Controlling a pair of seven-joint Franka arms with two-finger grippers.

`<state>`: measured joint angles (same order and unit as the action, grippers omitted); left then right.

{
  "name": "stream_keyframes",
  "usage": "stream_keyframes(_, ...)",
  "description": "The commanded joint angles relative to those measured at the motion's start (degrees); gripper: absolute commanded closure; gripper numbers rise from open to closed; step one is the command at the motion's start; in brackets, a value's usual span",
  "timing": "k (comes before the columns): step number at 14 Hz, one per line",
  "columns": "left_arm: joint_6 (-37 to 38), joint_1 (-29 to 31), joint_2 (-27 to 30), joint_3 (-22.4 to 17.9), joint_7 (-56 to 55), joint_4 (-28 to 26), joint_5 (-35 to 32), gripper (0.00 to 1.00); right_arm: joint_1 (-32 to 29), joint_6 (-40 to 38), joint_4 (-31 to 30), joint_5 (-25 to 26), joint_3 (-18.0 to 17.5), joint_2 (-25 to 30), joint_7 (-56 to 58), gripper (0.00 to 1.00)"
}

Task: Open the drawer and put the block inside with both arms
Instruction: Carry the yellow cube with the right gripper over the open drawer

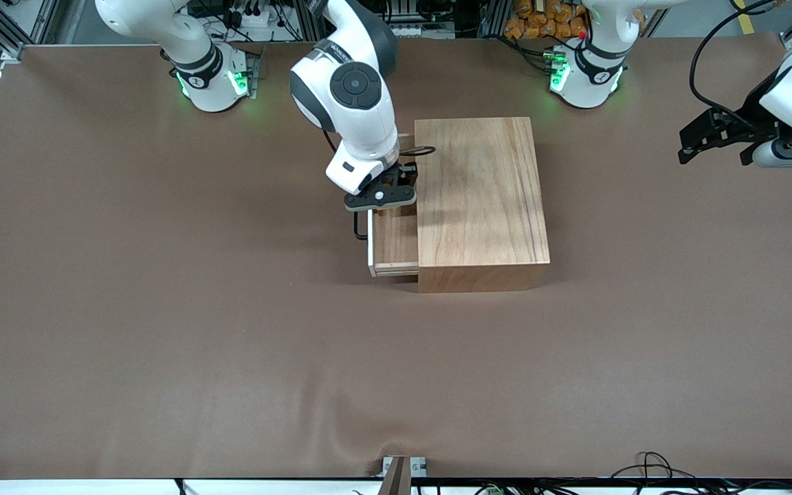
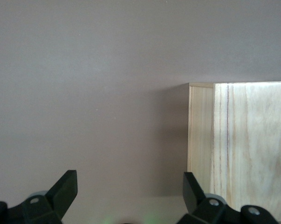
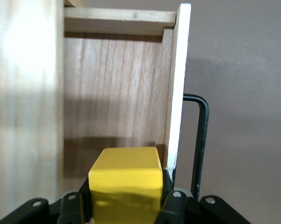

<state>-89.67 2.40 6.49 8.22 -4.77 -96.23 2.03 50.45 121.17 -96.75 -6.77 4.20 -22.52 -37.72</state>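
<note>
Block (image 3: 125, 179), a small bright yellow cube, is clamped between the fingers of the right end effector (image 1: 380, 196) and is held over the open drawer (image 1: 394, 237), which is pulled out of the wooden box (image 1: 480, 192) toward the right arm's end of the table (image 1: 162, 330). The block is judged light, rigid and smooth-faced, so a grip on two flat parallel faces, as seen in the right wrist view, suits it; slipping seems unlikely. The drawer's thin black wire handle (image 3: 202, 140) is seen just beside the pale front panel (image 3: 180, 84). The left end effector (image 2: 126, 196) is spread wide and empty, waiting above bare table near the box's corner.
</note>
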Motion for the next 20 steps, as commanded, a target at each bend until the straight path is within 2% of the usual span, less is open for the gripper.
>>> stream_keyframes(1, -0.7, 0.2, 0.8, 0.4, 0.4, -1.0, -0.8, 0.0, 0.3, 3.5, -4.1, 1.0, 0.4, 2.6, -1.5, 1.0)
stream_keyframes(5, -0.8, 0.2, 0.9, 0.9, 0.4, -1.5, -0.8, 0.0, 0.5, 3.9, -4.1, 1.0, 0.4, 2.2, -1.8, 0.99)
stream_keyframes(13, -0.6, 0.3, 1.1, 1.2, 0.4, -1.6, -0.8, 0.0, 1.5, 5.2, -3.5, 0.5, 0.3, 1.9, -1.9, 0.91)
stream_keyframes(14, -0.6, 0.3, 1.2, 1.2, 0.4, -1.6, -0.8, 0.0, 1.5, 5.0, -3.6, 0.5, 0.3, 1.8, -1.9, 0.81)
stream_keyframes(15, -0.5, 0.3, 1.2, 1.2, 0.4, -1.6, -0.8, 0.0, 1.5, 5.0, -3.6, 0.5, 0.3, 1.8, -1.9, 0.48)
stream_keyframes(16, -0.4, 0.3, 1.2, 1.2, 0.4, -1.6, -0.8, 0.0, 1.6, 5.0, -3.6, 0.5, 0.3, 1.8, -2.0, 0.04)
stream_keyframes(17, -0.4, 0.3, 1.5, 1.2, 0.4, -1.6, -0.8, 0.0, 1.6, 4.9, -3.6, 0.5, 0.3, 1.8, -2.0, 0.0)
stream_keyframes(20, -0.2, 0.3, 1.6, 1.2, 0.4, -1.6, -0.8, 0.0, 1.7, 4.6, -3.5, 0.5, 0.3, 1.8, -3.9, 0.0)
